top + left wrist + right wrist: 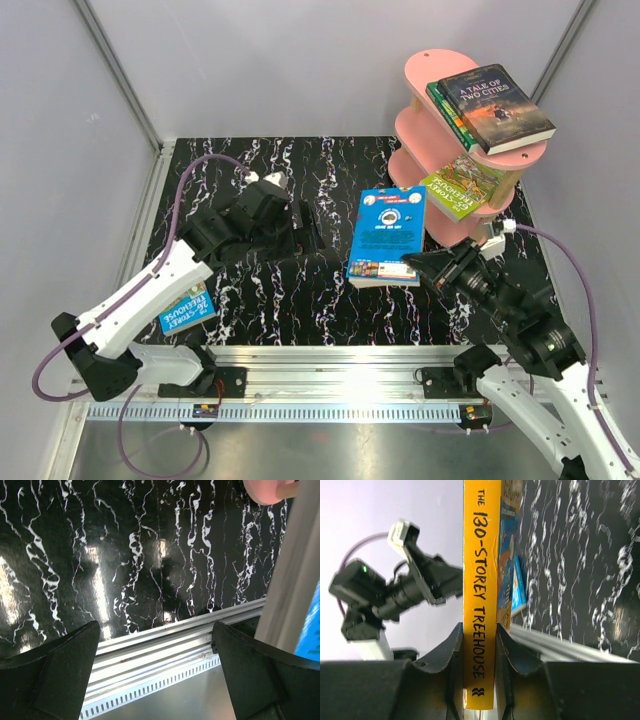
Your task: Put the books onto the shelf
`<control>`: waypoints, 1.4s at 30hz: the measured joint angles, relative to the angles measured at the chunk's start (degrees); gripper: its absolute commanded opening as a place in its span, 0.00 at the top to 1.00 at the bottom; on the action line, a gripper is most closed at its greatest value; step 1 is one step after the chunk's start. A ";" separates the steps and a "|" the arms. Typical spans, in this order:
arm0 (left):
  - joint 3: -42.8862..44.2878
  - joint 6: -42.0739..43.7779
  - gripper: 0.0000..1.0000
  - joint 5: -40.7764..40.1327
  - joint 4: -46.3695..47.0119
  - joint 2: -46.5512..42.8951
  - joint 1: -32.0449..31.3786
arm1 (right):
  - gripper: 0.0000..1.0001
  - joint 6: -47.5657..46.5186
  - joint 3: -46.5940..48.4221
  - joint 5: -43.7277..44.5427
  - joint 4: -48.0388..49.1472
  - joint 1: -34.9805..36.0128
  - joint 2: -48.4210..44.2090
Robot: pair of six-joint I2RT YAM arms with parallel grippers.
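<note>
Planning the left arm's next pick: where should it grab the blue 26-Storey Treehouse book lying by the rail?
Probably pinch the thin blue paperback by its exposed right edge, coming from the right: it lies flat, its other side under the left arm.

Shelf (425, 75) is pastel pink, Tale of Two Cities book (497, 107) is dark grey, 130-Storey Treehouse book (388, 232) is bright blue with an orange-yellow spine (480, 580), tabletop (260, 285) is black with white marble veins.
</note>
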 measured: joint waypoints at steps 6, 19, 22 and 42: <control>5.73 3.63 0.01 0.42 1.33 4.24 0.02 | 1.00 1.18 4.70 12.00 -0.98 0.00 4.57; -2.10 7.69 0.01 9.75 3.23 -3.89 0.72 | 1.00 6.69 6.54 24.72 6.67 -3.61 17.46; -6.54 7.67 0.01 11.06 3.06 -9.11 0.87 | 1.00 9.57 2.93 28.33 9.60 -6.14 14.21; -13.31 9.16 0.01 14.95 2.82 -18.03 1.49 | 1.00 14.97 -3.34 35.54 19.17 -10.99 18.43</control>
